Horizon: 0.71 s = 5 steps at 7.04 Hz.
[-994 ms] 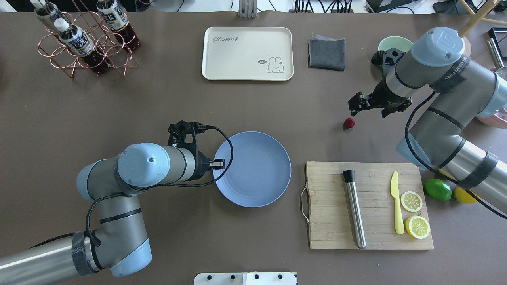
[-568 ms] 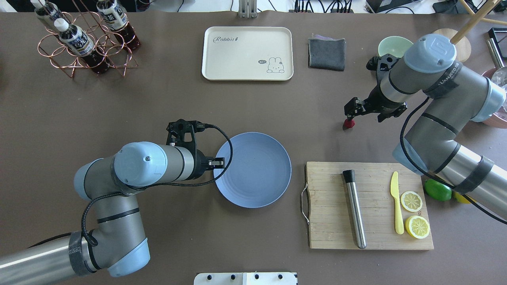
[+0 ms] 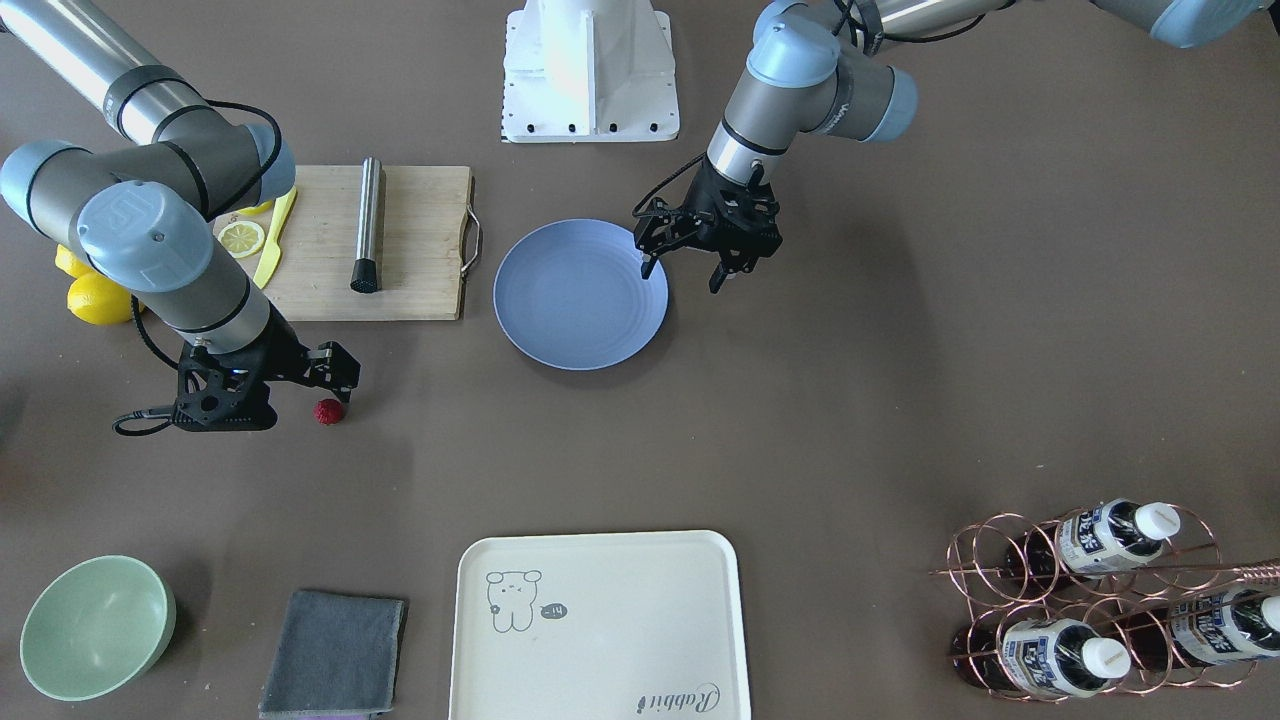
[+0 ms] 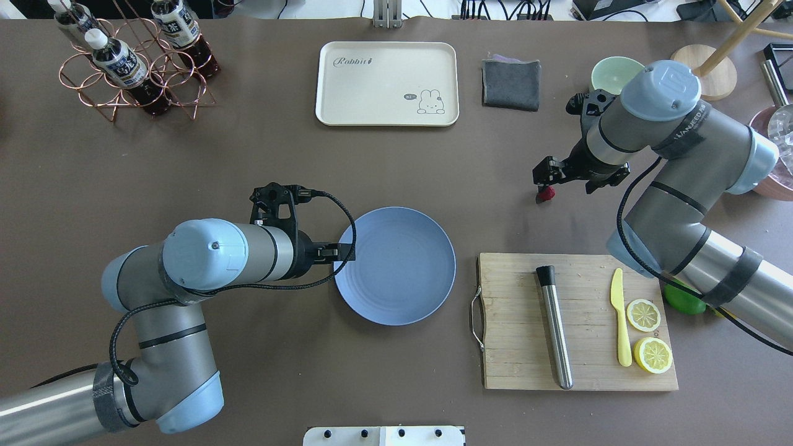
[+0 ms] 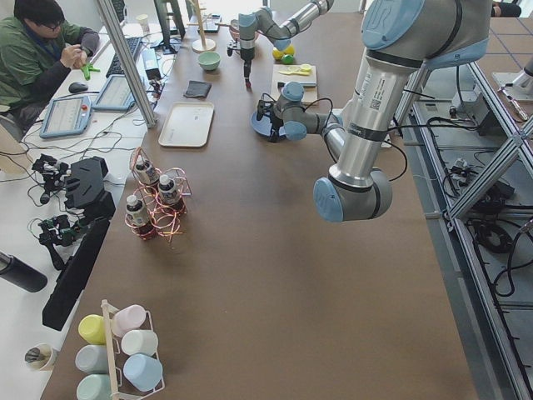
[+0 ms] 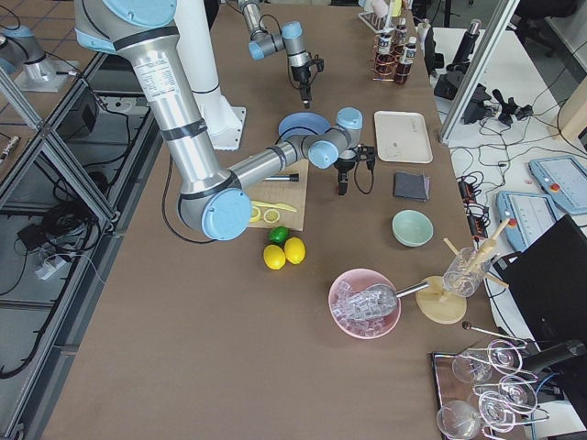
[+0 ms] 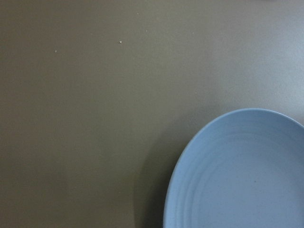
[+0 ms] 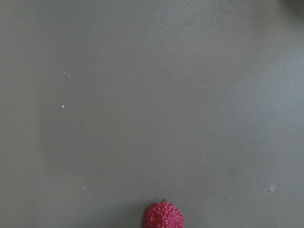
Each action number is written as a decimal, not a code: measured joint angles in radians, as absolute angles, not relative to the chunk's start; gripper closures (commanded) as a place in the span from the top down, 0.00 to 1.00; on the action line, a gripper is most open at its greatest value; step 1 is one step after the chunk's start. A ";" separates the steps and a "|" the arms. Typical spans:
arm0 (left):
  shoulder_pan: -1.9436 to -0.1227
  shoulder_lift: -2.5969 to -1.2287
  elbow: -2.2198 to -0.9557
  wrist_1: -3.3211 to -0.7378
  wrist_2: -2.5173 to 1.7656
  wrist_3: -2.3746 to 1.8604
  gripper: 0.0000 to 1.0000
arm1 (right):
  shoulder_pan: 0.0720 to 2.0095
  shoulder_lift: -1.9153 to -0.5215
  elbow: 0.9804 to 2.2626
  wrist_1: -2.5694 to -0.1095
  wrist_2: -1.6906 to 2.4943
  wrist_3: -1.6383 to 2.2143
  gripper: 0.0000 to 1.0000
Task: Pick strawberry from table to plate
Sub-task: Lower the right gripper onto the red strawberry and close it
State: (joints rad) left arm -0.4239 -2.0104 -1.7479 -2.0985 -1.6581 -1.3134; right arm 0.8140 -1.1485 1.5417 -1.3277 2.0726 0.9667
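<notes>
Overhead, the strawberry lies on the table, well apart from the plate and at about two o'clock from it, with the wooden cutting board at the berry's six o'clock. The right gripper hangs low over the berry, its tips just at the berry's twelve o'clock side. Its fingers are spread wide. Its wrist camera shows the berry resting on bare table at the six o'clock edge of the view. The left gripper hovers at the plate's nine o'clock rim in the overhead view, jaws spread wide.
</notes>
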 measured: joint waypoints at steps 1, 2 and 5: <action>-0.425 -2.009 -1.748 -2.098 -1.657 -1.307 0.98 | 0.810 -1.138 1.520 -1.313 2.067 0.967 1.00; -0.426 -2.009 -1.749 -2.098 -1.657 -1.304 0.98 | 0.804 -1.137 1.507 -1.303 2.062 0.967 0.97; -0.435 -2.009 -1.751 -2.098 -1.659 -1.301 0.98 | 0.790 -1.144 1.499 -1.295 2.057 0.966 0.00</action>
